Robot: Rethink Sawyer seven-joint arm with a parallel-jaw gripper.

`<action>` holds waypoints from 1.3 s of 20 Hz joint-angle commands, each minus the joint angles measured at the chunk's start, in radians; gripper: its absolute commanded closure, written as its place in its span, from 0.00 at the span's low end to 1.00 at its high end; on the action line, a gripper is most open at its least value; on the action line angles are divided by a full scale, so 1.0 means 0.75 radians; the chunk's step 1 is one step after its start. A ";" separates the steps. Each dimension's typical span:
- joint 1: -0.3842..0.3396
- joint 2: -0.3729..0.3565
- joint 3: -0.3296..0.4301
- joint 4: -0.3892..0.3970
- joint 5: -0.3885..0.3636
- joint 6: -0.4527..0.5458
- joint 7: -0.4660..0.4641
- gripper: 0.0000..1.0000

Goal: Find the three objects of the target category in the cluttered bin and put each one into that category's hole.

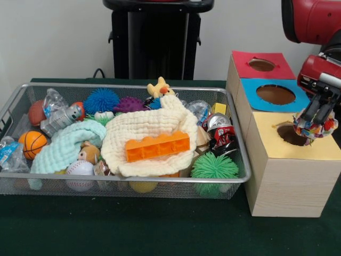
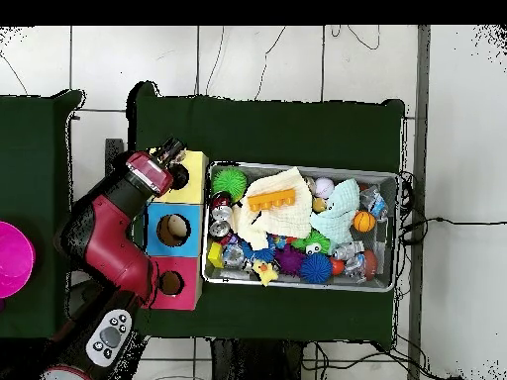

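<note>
The end effector (image 1: 315,124) hangs beside the yellow hole (image 1: 292,134) and is clenched on a colourful toy (image 1: 314,128). The toy sits to the side of the hole, not yet dropped. I judge this delivery is nearly done; only the move over the hole and the release are left. How many objects are already inside the box (image 1: 282,176) I cannot tell. The bin (image 1: 234,181) is full of clutter: balls, cloths, an orange brick (image 1: 157,146), a can (image 1: 219,124), so more search probably remains.
</note>
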 commanded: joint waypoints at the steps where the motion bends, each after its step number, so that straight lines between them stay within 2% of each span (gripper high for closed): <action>1: -0.036 0.048 0.073 -0.041 -0.076 -0.004 0.036 1.00; 8: -0.055 0.058 0.084 -0.104 -0.072 -0.010 -0.030 1.00; 9: -0.038 0.054 0.067 -0.058 -0.088 -0.007 0.023 1.00; 12: -0.045 0.059 0.050 -0.052 -0.121 0.002 0.056 1.00; 20: -0.099 0.061 0.065 -0.138 -0.151 0.032 0.001 1.00; 23: -0.083 0.047 0.041 -0.069 -0.191 0.047 0.085 1.00; 26: -0.078 0.024 0.027 -0.039 -0.200 0.061 0.097 1.00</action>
